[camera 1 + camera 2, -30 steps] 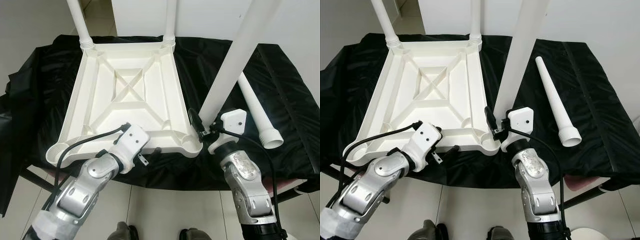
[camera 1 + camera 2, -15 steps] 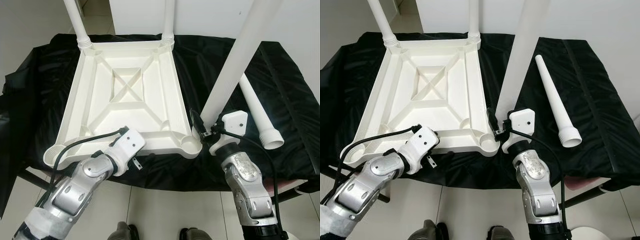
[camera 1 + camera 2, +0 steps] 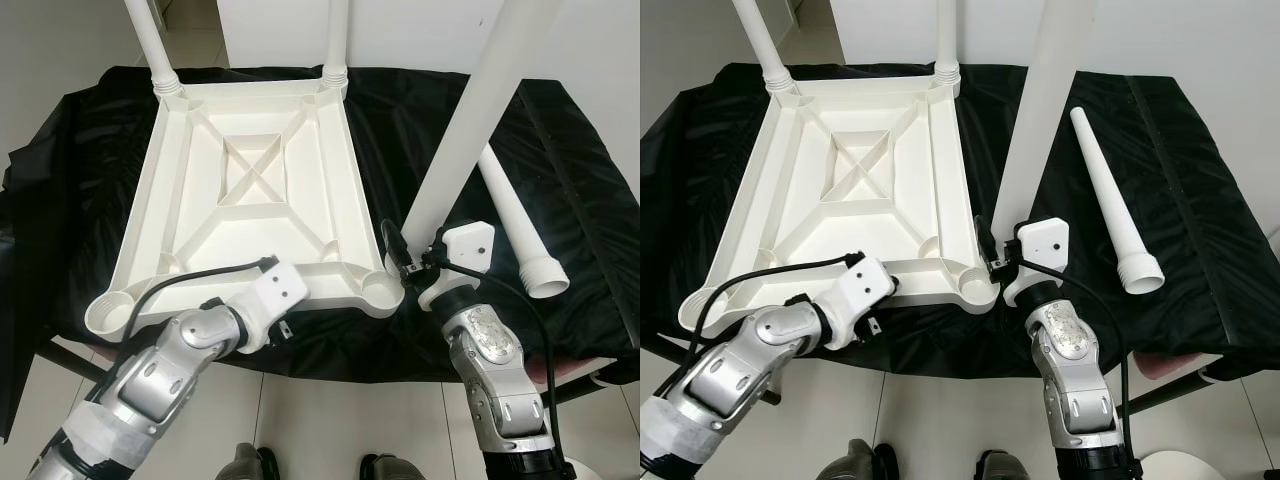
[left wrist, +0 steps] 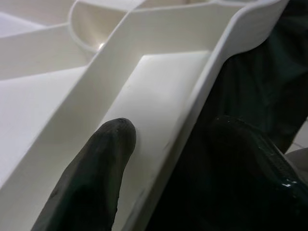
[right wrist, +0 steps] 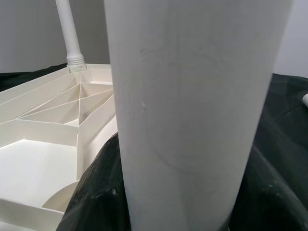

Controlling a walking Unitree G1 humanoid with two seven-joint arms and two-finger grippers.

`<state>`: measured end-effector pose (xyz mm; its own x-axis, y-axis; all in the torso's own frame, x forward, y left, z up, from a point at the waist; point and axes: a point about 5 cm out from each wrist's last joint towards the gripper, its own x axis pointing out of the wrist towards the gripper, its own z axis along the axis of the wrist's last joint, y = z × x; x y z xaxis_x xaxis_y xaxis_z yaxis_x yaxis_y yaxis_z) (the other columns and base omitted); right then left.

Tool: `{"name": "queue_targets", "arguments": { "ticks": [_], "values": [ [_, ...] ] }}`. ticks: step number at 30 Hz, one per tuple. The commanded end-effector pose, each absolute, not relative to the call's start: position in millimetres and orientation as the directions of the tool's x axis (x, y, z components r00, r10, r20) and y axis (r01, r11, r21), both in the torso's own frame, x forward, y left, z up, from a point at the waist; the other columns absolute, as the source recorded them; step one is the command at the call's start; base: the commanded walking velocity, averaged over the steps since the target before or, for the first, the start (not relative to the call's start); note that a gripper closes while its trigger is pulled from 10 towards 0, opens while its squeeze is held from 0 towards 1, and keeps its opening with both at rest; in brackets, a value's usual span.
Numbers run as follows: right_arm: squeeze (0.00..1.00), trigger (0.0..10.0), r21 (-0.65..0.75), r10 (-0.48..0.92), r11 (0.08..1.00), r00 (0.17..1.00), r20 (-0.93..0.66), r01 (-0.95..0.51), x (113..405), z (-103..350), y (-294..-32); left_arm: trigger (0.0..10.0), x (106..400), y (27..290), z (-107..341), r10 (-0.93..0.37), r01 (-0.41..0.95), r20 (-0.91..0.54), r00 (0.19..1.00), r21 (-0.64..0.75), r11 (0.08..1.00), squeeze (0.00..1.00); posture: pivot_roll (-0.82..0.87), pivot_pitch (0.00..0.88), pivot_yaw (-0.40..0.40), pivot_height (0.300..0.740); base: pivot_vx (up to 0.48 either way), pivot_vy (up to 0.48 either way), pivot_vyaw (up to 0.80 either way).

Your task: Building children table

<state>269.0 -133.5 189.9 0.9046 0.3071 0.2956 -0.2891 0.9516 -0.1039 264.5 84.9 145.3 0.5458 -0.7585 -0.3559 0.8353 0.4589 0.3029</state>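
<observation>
While an upturned white tabletop (image 3: 245,195) lies on a black cloth (image 3: 420,130) across the middle of the frame, the right gripper (image 3: 408,262) clamps a long white leg (image 3: 470,120), its fingers closed round the leg's lower end just beside the tabletop's near right corner socket (image 3: 378,289). From there the leg rises, tilted, to the upper right of the frame. In the right wrist view the leg (image 5: 192,106) stands close between the dark fingers (image 5: 96,192), the ribbed underside of the tabletop (image 5: 48,125) beyond it.

At the lower left, the left gripper (image 3: 283,322) sits at the tabletop's near edge. Its wrist view shows one finger (image 4: 91,178) inside the rim (image 4: 192,110) and the other outside against the cloth, straddling the edge; whether they are pressed tight on the rim cannot be told.

Two legs already stand in the far corners, one at the upper left (image 3: 150,45) and one at top centre (image 3: 336,40). A fourth leg (image 3: 1110,205) lies loose on the cloth at the right, its wide end toward the near edge. The near left socket (image 3: 108,308) is open. Pale floor tiles (image 3: 330,420) show along the bottom.
</observation>
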Motion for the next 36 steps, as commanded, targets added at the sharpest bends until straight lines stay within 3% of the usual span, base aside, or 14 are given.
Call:
{"name": "queue_targets", "arguments": {
  "ticks": [1,18,19,21,22,24,25,27,28,29,30,31,32,36],
  "values": [
    [0.0,10.0,-0.1,0.312,0.95,0.896,0.317,-0.296,267,192,-131,10.0,260,79,145,-0.783,0.86,-0.366,0.502,0.304,0.409,0.0,-0.13,0.168,0.062,0.74,0.0,0.0,0.0],
    [0.0,10.0,-0.095,0.304,0.953,0.898,0.318,-0.289,266,191,-129,10.0,248,58,149,-0.844,0.899,-0.331,0.423,0.27,0.345,0.0,-0.13,0.17,0.076,0.74,0.0,0.0,0.0],
    [0.0,10.0,-0.095,0.303,0.953,0.898,0.318,-0.287,266,191,-129,8.7,246,58,149,-0.848,0.905,-0.334,0.412,0.262,0.336,0.0,-0.13,0.171,0.079,0.74,0.0,0.0,0.0],
    [0.0,10.0,-0.096,0.302,0.953,0.899,0.318,-0.286,266,191,-129,8.7,245,58,148,-0.849,0.905,-0.334,0.41,0.261,0.334,0.0,-0.13,0.171,0.079,0.74,0.0,0.0,0.0],
    [0.0,10.0,-0.095,0.3,0.954,0.899,0.318,-0.285,265,191,-129,4.0,244,57,148,-0.85,0.907,-0.335,0.406,0.264,0.329,0.0,-0.13,0.17,0.08,0.74,0.0,0.0,0.0],
    [0.0,10.0,-0.094,0.299,0.954,0.9,0.318,-0.284,265,191,-129,4.0,243,56,147,-0.852,0.908,-0.335,0.403,0.265,0.325,0.0,-0.13,0.17,0.08,0.74,0.0,0.0,0.0],
    [0.0,10.0,-0.093,0.299,0.954,0.9,0.318,-0.284,265,191,-129,1.9,241,53,147,-0.858,0.912,-0.332,0.392,0.26,0.317,0.0,-0.13,0.17,0.08,0.74,0.0,0.0,0.0],
    [0.0,10.0,-0.093,0.299,0.954,0.9,0.318,-0.284,265,191,-129,2.0,240,51,147,-0.861,0.914,-0.331,0.386,0.26,0.311,0.0,-0.13,0.169,0.081,0.74,0.0,0.0,0.0],
    [0.0,10.0,-0.095,0.299,0.954,0.899,0.319,-0.283,265,191,-128,0.0,237,48,148,-0.872,0.92,-0.318,0.373,0.247,0.304,0.0,-0.13,0.169,0.082,0.74,0.0,0.0,0.0],
    [0.0,10.0,-0.095,0.298,0.954,0.899,0.319,-0.283,265,191,-128,0.0,236,48,149,-0.876,0.922,-0.312,0.368,0.243,0.301,0.0,-0.13,0.169,0.082,0.74,0.0,0.0,0.0],
    [0.0,10.0,-0.095,0.296,0.955,0.9,0.32,-0.281,265,191,-129,8.2,237,46,149,-0.87,0.916,-0.311,0.382,0.248,0.314,0.0,-0.14,0.171,0.083,0.74,0.0,0.0,0.0],
    [0.0,10.0,-0.094,0.295,0.956,0.9,0.32,-0.279,265,191,-129,8.2,238,45,149,-0.865,0.912,-0.312,0.394,0.254,0.323,0.0,-0.14,0.171,0.083,0.74,0.0,0.0,0.0],
    [0.0,10.0,-0.094,0.294,0.956,0.901,0.32,-0.278,265,191,-129,10.0,239,45,149,-0.86,0.908,-0.314,0.402,0.259,0.33,0.0,-0.14,0.171,0.083,0.74,0.0,0.0,0.0],
    [0.0,10.0,-0.094,0.292,0.956,0.901,0.319,-0.277,265,191,-129,10.0,240,41,152,-0.862,0.908,-0.306,0.403,0.252,0.334,0.0,-0.14,0.175,0.084,0.74,0.0,0.0,0.0]
  ]
}}
